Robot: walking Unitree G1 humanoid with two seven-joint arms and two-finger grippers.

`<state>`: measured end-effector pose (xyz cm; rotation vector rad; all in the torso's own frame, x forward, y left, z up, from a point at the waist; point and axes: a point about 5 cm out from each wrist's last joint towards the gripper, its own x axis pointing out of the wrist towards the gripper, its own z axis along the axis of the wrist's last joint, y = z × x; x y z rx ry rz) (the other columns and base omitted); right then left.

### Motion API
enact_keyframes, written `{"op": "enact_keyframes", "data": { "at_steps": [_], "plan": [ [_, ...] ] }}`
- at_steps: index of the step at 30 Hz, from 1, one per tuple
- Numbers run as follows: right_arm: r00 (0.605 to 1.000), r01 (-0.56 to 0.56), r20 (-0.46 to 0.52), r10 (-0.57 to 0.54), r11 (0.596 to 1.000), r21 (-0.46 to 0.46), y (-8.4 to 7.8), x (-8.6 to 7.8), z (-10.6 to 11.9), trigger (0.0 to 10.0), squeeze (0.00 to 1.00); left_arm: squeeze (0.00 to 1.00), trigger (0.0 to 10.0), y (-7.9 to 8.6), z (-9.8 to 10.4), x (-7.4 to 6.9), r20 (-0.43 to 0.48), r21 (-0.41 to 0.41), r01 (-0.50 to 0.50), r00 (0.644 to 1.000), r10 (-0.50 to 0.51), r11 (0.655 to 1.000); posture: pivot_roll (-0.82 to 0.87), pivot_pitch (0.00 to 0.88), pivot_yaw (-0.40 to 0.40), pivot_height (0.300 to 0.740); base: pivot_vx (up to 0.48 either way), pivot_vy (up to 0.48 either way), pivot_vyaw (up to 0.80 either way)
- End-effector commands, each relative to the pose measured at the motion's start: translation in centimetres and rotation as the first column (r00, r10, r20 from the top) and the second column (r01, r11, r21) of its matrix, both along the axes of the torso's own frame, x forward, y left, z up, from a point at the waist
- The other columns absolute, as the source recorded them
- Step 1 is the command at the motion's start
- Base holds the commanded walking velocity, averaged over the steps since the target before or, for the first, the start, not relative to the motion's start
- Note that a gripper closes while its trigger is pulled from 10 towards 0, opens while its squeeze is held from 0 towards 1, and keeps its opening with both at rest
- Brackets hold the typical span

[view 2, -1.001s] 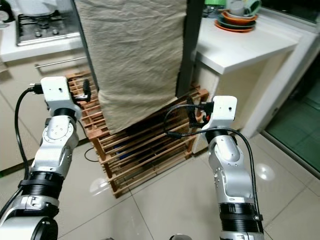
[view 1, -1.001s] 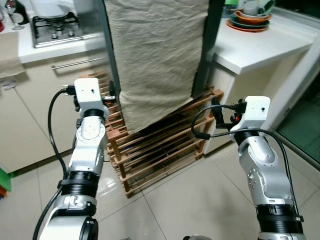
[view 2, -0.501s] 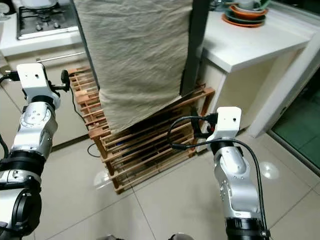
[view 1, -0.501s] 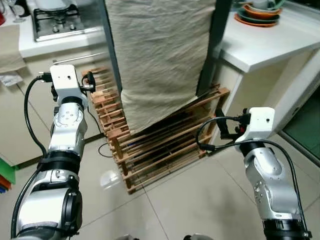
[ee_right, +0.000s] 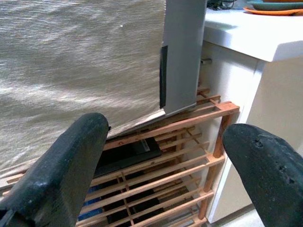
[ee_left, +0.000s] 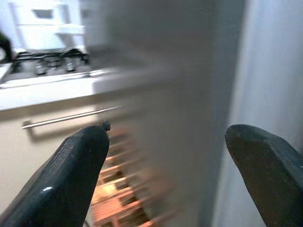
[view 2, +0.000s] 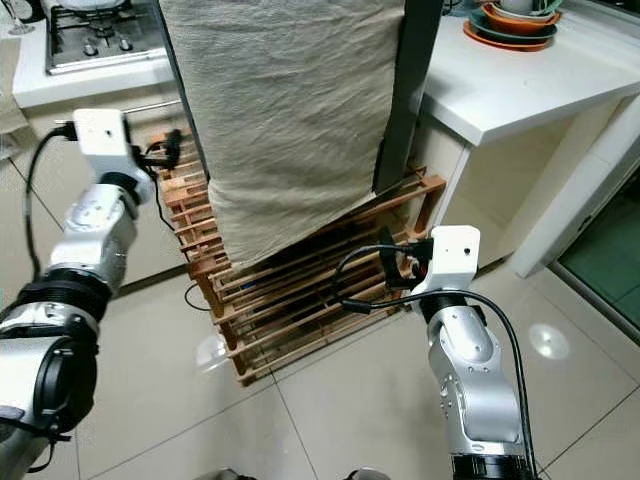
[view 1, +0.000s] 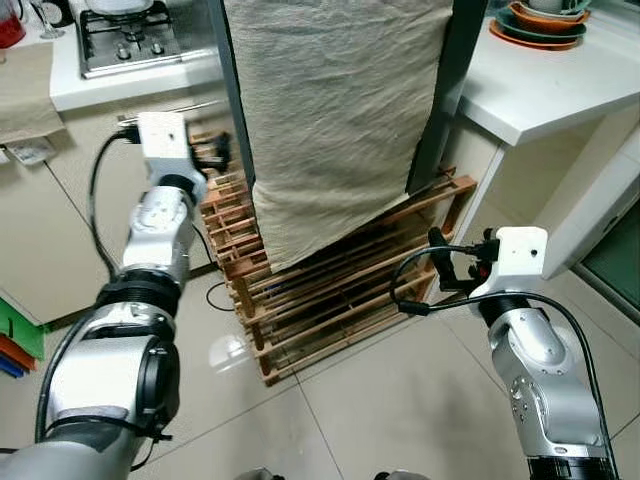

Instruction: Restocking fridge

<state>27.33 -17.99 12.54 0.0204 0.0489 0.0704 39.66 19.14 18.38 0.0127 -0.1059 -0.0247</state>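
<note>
The fridge (view 1: 440,110) stands dead ahead on a wooden slatted rack (view 1: 330,290), its front draped in a beige cloth (view 1: 340,110) that hangs well down over the door. The left gripper (view 1: 212,152) is raised by the cabinet's dark left edge, jaws spread wide and empty in its wrist view; the right gripper (view 2: 392,268) hovers low near the rack's right corner, jaws spread too, holding nothing. My read: that door will be heavy and stiff, held by a seal, so it wants a firm hooking pull on the hard edge, not a pinch of the cloth (soft, loose, it would just slide). No handle can be made out under the drape. To the right, the white desk (view 1: 540,95) carries stacked bowls (view 1: 545,20).
</note>
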Motion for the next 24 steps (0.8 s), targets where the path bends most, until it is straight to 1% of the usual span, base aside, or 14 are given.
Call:
{"op": "enact_keyframes", "data": {
  "at_steps": [1, 2, 5, 7, 8, 12, 13, 14, 16, 17, 19, 21, 22, 24],
  "plan": [
    [1.000, 0.016, 0.007, -0.016, 1.000, -0.013, -0.5, -0.2, 0.3, 10.0, 0.00, 0.00, 10.0, -0.6, 0.4, 0.1, 0.019, 0.000, 0.036, 0.999, -0.036, 0.999, -0.19, 0.000, 0.074, 0.740, 0.000, 0.000, 0.00],
    [1.000, 0.017, -0.001, -0.017, 1.000, -0.018, -0.6, -0.2, 0.2, 10.0, 0.00, 0.00, 10.0, -1.3, 0.0, -0.1, 0.023, -0.007, 0.077, 0.997, -0.077, 0.997, -0.19, 0.000, 0.073, 0.740, 0.000, 0.000, 0.00],
    [1.000, 0.019, -0.017, -0.019, 1.000, -0.025, -0.8, -0.3, -0.2, 10.0, 0.00, 0.00, 10.0, -2.5, -0.3, -0.5, 0.038, -0.008, 0.141, 0.989, -0.141, 0.990, -0.19, 0.000, 0.069, 0.740, 0.000, 0.000, 0.00],
    [0.999, 0.012, -0.040, -0.014, 0.999, -0.033, -0.9, -0.5, -0.7, 10.0, 0.00, 0.00, 10.0, -3.6, -0.5, -0.8, 0.044, -0.034, 0.203, 0.979, -0.202, 0.979, -0.18, 0.000, 0.063, 0.740, 0.000, 0.000, 0.00],
    [0.999, 0.012, -0.040, -0.014, 0.999, -0.033, -0.9, -0.5, -0.7, 10.0, 0.00, 0.00, 10.0, -3.6, -0.5, -0.8, 0.044, -0.034, 0.203, 0.979, -0.202, 0.979, -0.18, 0.000, 0.063, 0.740, 0.000, 0.000, 0.00],
    [0.994, -0.042, -0.101, 0.036, 0.998, -0.054, -0.9, -1.4, -1.7, 10.0, 0.00, 0.00, 10.0, -6.5, -0.7, -1.7, 0.073, -0.098, 0.370, 0.929, -0.364, 0.924, -0.19, 0.000, 0.063, 0.740, 0.000, 0.000, 0.00],
    [0.986, -0.080, -0.154, 0.071, 0.995, -0.057, -0.9, -2.0, -2.6, 10.0, 0.00, 0.00, 10.0, -7.9, -0.4, -2.4, 0.104, -0.142, 0.455, 0.890, -0.444, 0.879, -0.19, 0.000, 0.066, 0.740, 0.000, 0.000, 0.00],
    [0.976, -0.110, -0.194, 0.098, 0.993, -0.053, -0.8, -2.4, -3.2, 10.0, 0.00, 0.00, 10.0, -8.8, -0.2, -2.9, 0.124, -0.166, 0.515, 0.857, -0.500, 0.841, -0.20, 0.000, 0.069, 0.740, 0.000, 0.000, 0.00],
    [0.959, -0.150, -0.251, 0.134, 0.988, -0.046, -0.8, -3.0, -4.0, 10.0, 0.00, 0.00, 10.0, -10.0, 0.3, -3.6, 0.153, -0.193, 0.592, 0.806, -0.572, 0.782, -0.20, 0.000, 0.073, 0.740, 0.000, 0.000, 0.00],
    [0.943, -0.177, -0.296, 0.155, 0.983, -0.049, -0.9, -3.6, -4.8, 10.0, 0.00, 0.00, 10.0, -10.9, 0.7, -4.3, 0.176, -0.209, 0.647, 0.762, -0.623, 0.733, -0.20, 0.000, 0.074, 0.740, 0.000, 0.000, 0.00],
    [0.914, -0.196, -0.372, 0.163, 0.979, -0.051, -1.4, -4.9, -6.1, 10.0, 0.00, 0.00, 10.0, -12.4, 1.6, -5.6, 0.211, -0.206, 0.725, 0.689, -0.694, 0.657, -0.21, 0.000, 0.078, 0.740, 0.000, 0.000, 0.00],
    [0.909, -0.191, -0.386, 0.158, 0.980, -0.047, -1.6, -5.2, -6.3, 10.0, 0.00, 0.00, 10.0, -12.5, 1.7, -5.7, 0.210, -0.197, 0.731, 0.682, -0.700, 0.653, -0.21, 0.000, 0.078, 0.740, 0.000, 0.000, 0.00],
    [0.883, -0.201, -0.440, 0.161, 0.979, -0.046, -1.9, -5.9, -7.2, 10.0, 0.00, 0.00, 10.0, -12.6, 1.8, -5.8, 0.212, -0.208, 0.734, 0.679, -0.703, 0.646, -0.21, 0.000, 0.078, 0.740, 0.000, 0.000, 0.00],
    [0.838, -0.211, -0.521, 0.163, 0.977, -0.033, -2.5, -7.0, -8.5, 10.0, 0.00, 0.00, 10.0, -12.4, 1.9, -5.7, 0.209, -0.225, 0.727, 0.687, -0.696, 0.649, -0.21, 0.000, 0.084, 0.740, 0.000, 0.000, 0.00]
  ]
}}
